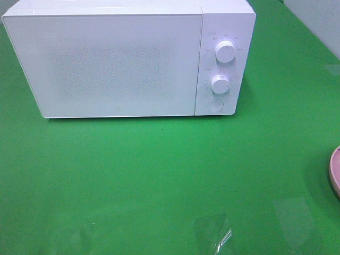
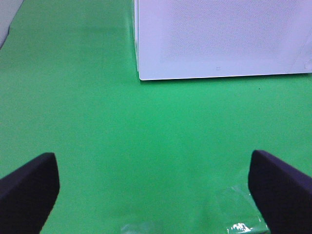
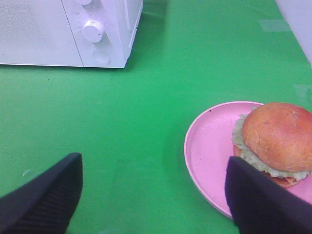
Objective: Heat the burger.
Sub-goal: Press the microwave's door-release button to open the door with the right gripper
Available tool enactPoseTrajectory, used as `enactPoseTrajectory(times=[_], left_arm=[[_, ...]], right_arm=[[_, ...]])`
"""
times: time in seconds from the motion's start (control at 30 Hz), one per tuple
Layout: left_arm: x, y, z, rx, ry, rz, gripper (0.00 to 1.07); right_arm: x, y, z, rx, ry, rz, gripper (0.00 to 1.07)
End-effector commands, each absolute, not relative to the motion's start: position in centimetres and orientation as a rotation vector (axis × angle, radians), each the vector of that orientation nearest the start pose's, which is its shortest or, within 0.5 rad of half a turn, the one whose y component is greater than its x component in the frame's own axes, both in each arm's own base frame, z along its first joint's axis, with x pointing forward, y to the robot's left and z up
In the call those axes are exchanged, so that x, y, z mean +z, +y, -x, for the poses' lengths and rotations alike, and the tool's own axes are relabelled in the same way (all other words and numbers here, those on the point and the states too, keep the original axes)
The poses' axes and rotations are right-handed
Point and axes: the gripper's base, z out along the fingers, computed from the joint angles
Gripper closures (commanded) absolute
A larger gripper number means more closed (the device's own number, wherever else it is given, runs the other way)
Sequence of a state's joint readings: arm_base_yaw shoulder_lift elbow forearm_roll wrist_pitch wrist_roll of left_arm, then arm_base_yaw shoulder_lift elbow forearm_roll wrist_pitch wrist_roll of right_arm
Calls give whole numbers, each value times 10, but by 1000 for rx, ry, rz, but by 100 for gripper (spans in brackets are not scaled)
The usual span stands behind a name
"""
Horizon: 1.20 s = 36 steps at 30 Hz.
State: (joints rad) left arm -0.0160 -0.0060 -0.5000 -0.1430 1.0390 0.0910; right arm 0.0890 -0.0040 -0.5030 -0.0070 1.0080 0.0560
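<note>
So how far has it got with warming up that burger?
Nothing looks done yet: the microwave door is shut and the burger sits on its pink plate off to the right. Nothing is in hand; the left gripper and right gripper are both open and empty. Left: open the door, put the burger in, close up, start it.

Microwave (image 1: 117, 64): white casing, smooth, satin; door finely speckled. Knobs (image 1: 226, 51) glossy plastic. Desk (image 1: 159, 175): green, smooth, soft sheen; clear shiny film (image 1: 212, 234) at lower edge. Plate (image 3: 209, 146) pink, matt. Burger (image 3: 280, 134) bun lightly glossy, dimpled. Right hand (image 3: 153, 192): fingers (image 3: 44, 204) dark, matt, ribbed.
</note>
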Motion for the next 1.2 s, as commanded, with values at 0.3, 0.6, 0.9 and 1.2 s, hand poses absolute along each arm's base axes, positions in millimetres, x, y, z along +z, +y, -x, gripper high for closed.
enactPoseTrajectory(times=[0.3, 0.6, 0.9, 1.2], left_arm=[[279, -11, 7, -133, 1999, -109, 9], [279, -11, 7, -133, 1999, -109, 9], [279, -11, 7, -133, 1999, -109, 9], [279, -11, 7, -133, 1999, -109, 9]], right_arm=[[285, -2, 7, 80, 1954, 27, 32], [303, 1, 0, 120, 1875, 29, 32], [316, 4, -35, 111, 1839, 27, 32], [314, 7, -78, 106, 1874, 28, 32]])
